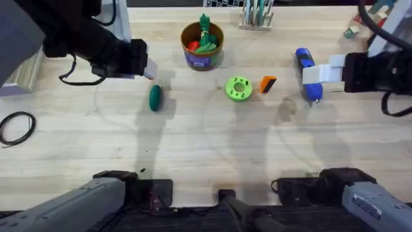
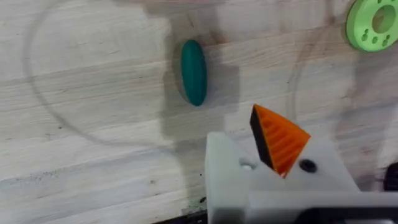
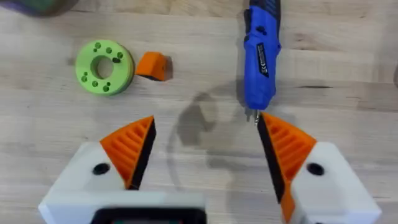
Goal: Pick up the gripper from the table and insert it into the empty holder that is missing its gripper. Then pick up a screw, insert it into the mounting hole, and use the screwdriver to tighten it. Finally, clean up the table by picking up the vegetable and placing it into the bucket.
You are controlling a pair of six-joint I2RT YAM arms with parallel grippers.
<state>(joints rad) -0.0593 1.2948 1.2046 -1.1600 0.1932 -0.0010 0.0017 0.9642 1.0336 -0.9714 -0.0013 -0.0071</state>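
The orange gripper (image 1: 268, 84) (image 3: 153, 65) lies on the table beside a green disc (image 1: 239, 88). The blue screwdriver (image 1: 302, 59) (image 3: 261, 56) lies just to its right. My right gripper (image 1: 317, 74) (image 3: 205, 140) hovers over the screwdriver, open and empty, both orange pads in place. My left gripper (image 1: 146, 64) (image 2: 249, 134) hangs above the teal vegetable (image 1: 154, 98) (image 2: 193, 71), shut on nothing. It carries one orange pad (image 2: 280, 140); its other side is the bare white holder (image 2: 227, 171). The bucket (image 1: 202, 45) stands at the back with vegetables inside.
The green disc (image 2: 373, 23) (image 3: 104, 66) has several holes. A black cable (image 1: 16, 125) lies at the left edge, a white rack (image 1: 257, 16) at the back. Open wood spans the table's front half.
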